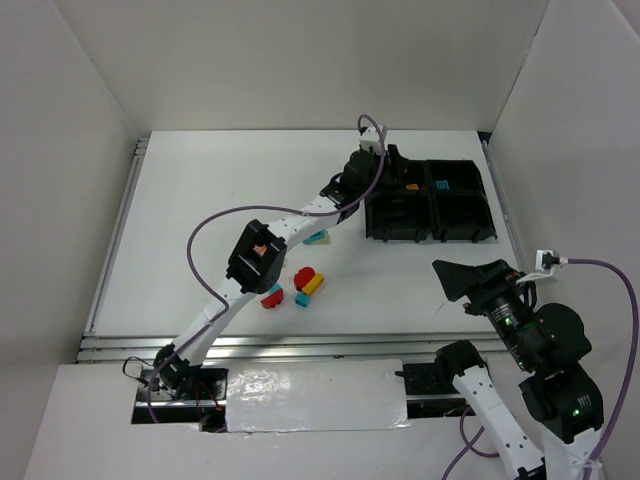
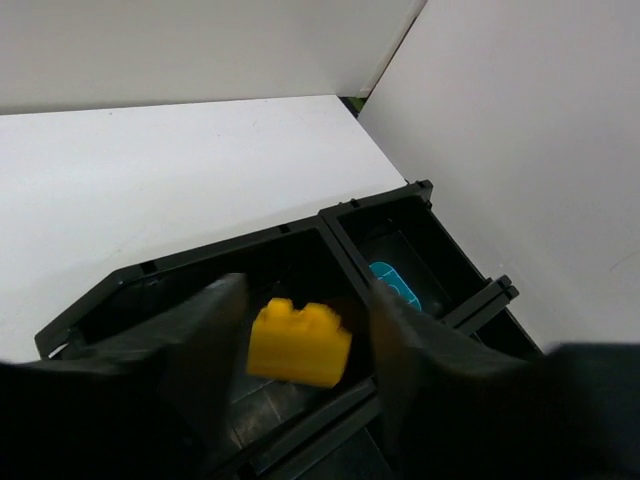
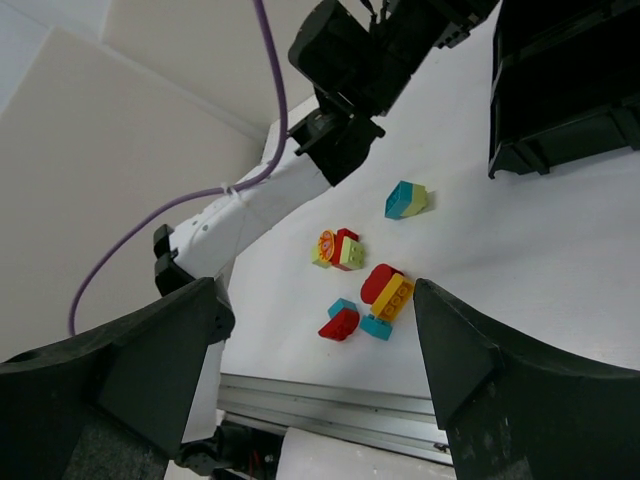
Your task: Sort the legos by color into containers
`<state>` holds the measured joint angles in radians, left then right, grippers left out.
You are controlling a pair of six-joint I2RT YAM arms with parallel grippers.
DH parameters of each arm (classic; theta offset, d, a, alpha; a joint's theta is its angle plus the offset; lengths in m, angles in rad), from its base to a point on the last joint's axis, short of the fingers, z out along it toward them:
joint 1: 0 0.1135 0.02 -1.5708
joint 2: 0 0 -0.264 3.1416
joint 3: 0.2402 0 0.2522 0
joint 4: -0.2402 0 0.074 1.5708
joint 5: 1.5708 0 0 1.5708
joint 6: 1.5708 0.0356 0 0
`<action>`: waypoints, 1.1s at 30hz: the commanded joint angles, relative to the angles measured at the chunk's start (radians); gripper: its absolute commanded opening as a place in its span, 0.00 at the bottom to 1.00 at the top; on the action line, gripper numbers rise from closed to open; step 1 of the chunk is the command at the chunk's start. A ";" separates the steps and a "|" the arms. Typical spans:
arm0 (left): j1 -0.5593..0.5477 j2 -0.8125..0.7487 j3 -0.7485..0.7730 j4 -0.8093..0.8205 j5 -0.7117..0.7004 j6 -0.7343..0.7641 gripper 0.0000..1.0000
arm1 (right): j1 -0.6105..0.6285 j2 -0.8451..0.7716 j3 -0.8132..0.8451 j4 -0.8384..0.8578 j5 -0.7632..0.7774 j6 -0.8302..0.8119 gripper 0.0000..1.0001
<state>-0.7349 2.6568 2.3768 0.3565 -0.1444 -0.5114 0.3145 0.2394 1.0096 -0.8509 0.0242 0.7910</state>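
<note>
The black four-compartment tray [image 1: 430,238] stands at the back right. My left gripper [image 1: 385,165] hovers over its far-left compartment, open. In the left wrist view an orange-yellow brick [image 2: 300,343] sits blurred between my open fingers, touching neither, above that compartment's floor [image 2: 200,385]. A teal brick [image 2: 396,285] lies in the neighbouring compartment. Loose legos lie mid-table: a teal and pale green pair [image 1: 316,237], a red brick with a yellow one [image 1: 309,280], a teal brick [image 1: 301,299] and a red brick [image 1: 271,297]. My right gripper [image 1: 455,275] is open and empty at the front right.
White walls enclose the table on three sides. A metal rail [image 1: 250,345] runs along the near edge. The left arm's purple cable [image 1: 215,225] loops above the loose bricks. The right wrist view shows the loose bricks [image 3: 388,290] and the tray's corner [image 3: 560,130].
</note>
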 commanded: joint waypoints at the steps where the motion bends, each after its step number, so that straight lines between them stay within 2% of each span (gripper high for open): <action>1: 0.006 0.015 0.052 0.111 0.006 -0.024 0.68 | -0.003 -0.009 0.027 0.007 -0.020 -0.012 0.87; 2: 0.006 0.011 0.038 0.116 0.008 -0.024 0.77 | -0.003 -0.009 0.020 0.013 -0.020 -0.012 0.87; 4: 0.006 0.003 0.010 0.128 0.012 -0.026 0.82 | -0.003 -0.006 0.004 0.036 -0.020 -0.015 0.87; 7: 0.012 0.000 0.009 0.111 0.028 -0.021 0.99 | -0.003 0.012 -0.017 0.059 -0.050 -0.019 0.87; 9: 0.015 -0.056 -0.019 0.113 0.049 -0.026 0.99 | -0.003 0.021 -0.042 0.076 -0.056 -0.019 0.87; 11: 0.015 -0.142 -0.123 0.140 0.051 -0.013 0.99 | -0.002 0.040 -0.066 0.096 -0.044 -0.021 0.87; 12: 0.012 -0.247 -0.166 0.148 0.043 -0.001 0.99 | -0.003 0.055 -0.069 0.104 -0.041 -0.032 0.87; 14: 0.009 -0.357 -0.258 0.104 0.017 0.036 0.99 | -0.003 0.075 -0.083 0.131 -0.043 -0.044 0.87; 16: 0.015 -0.500 -0.252 -0.024 -0.073 0.042 0.99 | -0.002 0.122 -0.095 0.170 -0.053 -0.065 0.87; 17: 0.020 -0.538 -0.242 -0.194 -0.105 0.045 0.99 | -0.003 0.151 -0.104 0.176 -0.059 -0.071 0.87; 18: 0.034 -0.622 -0.232 -0.288 -0.138 0.039 0.99 | -0.002 0.228 -0.108 0.180 -0.076 -0.088 0.86; 19: 0.045 -0.665 -0.231 -0.473 -0.206 0.024 0.99 | 0.003 0.271 -0.115 0.188 -0.090 -0.096 0.85; 20: 0.055 -0.710 -0.243 -0.558 -0.237 0.013 0.99 | 0.008 0.320 -0.121 0.194 -0.105 -0.105 0.86; 22: 0.084 -0.865 -0.347 -0.703 -0.321 -0.022 1.00 | 0.065 0.444 -0.141 0.226 -0.067 -0.101 0.86; 23: 0.095 -0.987 -0.473 -0.800 -0.348 -0.033 0.99 | 0.104 0.513 -0.149 0.265 -0.029 -0.076 0.86; 24: 0.100 -1.050 -0.544 -0.835 -0.374 -0.042 1.00 | 0.147 0.550 -0.154 0.274 0.085 -0.058 0.86; 25: 0.104 -1.181 -0.621 -0.896 -0.408 -0.071 1.00 | 0.235 0.587 -0.145 0.279 0.139 -0.011 0.86; 26: 0.111 -1.248 -0.768 -0.918 -0.411 -0.085 0.99 | 0.285 0.669 -0.135 0.289 0.192 0.020 0.87; 27: 0.114 -1.372 -0.836 -0.947 -0.405 -0.101 0.99 | 0.366 0.716 -0.114 0.291 0.301 0.089 0.88; 29: 0.123 -1.478 -1.004 -0.982 -0.388 -0.111 1.00 | 0.437 0.841 -0.091 0.315 0.387 0.149 0.88; 33: 0.127 -1.653 -1.129 -1.091 -0.351 -0.053 0.99 | 0.537 1.073 0.024 0.357 0.480 0.250 0.91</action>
<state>-0.6056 1.0069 1.3434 -0.5461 -0.5137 -0.5869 0.8070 1.2068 0.9268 -0.5816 0.3317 0.9257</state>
